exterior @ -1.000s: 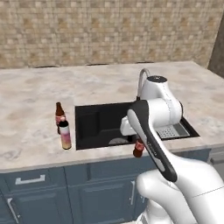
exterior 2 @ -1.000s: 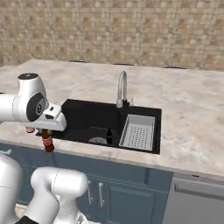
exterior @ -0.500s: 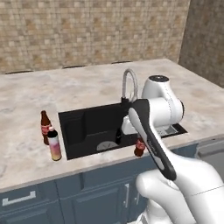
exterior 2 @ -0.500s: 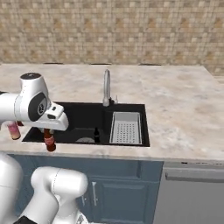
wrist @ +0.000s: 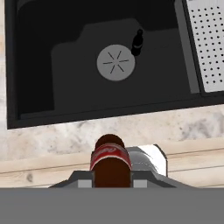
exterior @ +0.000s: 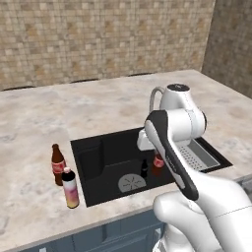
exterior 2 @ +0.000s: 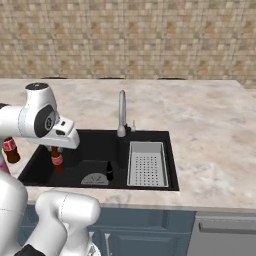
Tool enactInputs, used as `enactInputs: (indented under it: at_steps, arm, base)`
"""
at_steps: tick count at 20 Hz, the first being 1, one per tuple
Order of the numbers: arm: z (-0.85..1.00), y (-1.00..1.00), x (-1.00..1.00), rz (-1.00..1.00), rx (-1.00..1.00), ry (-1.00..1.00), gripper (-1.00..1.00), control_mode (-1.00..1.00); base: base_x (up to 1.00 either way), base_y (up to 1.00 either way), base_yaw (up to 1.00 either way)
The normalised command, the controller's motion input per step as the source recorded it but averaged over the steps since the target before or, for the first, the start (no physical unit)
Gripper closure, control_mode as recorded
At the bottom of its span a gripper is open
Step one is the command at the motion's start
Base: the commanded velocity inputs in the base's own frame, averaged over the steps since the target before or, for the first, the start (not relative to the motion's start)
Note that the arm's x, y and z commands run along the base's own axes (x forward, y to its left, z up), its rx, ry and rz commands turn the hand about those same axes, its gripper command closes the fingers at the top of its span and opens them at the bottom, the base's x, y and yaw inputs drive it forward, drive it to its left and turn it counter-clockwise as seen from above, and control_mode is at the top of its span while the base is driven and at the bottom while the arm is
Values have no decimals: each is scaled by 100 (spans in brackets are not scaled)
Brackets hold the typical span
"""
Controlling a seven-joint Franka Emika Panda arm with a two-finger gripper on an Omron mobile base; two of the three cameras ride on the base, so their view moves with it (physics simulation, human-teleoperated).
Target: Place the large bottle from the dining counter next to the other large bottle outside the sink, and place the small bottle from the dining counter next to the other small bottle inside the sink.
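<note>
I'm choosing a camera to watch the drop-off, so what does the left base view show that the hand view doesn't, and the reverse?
Left base view alone: the two large bottles on the counter left of the sink, a cola bottle and a pink-labelled bottle, plus the faucet and tiled wall.

Hand view alone: the counter's front edge seen from straight above.

Both: the sink, its drain, the small dark bottle beside it, the strainer tray, and the held cola bottle.
</note>
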Motion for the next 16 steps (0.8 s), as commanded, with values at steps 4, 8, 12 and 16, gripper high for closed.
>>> enactInputs:
  at_steps: [4,8,12,16]
  arm:
    - [0,0,0,0,0,0,100,100]
    - [0,0,0,0,0,0,100,100]
    - [0,0,0,0,0,0,100,100]
    - [0,0,0,0,0,0,100,100]
  base:
    - [4,15,2]
    - [0,0,0]
    - [0,0,0]
    - [0,0,0]
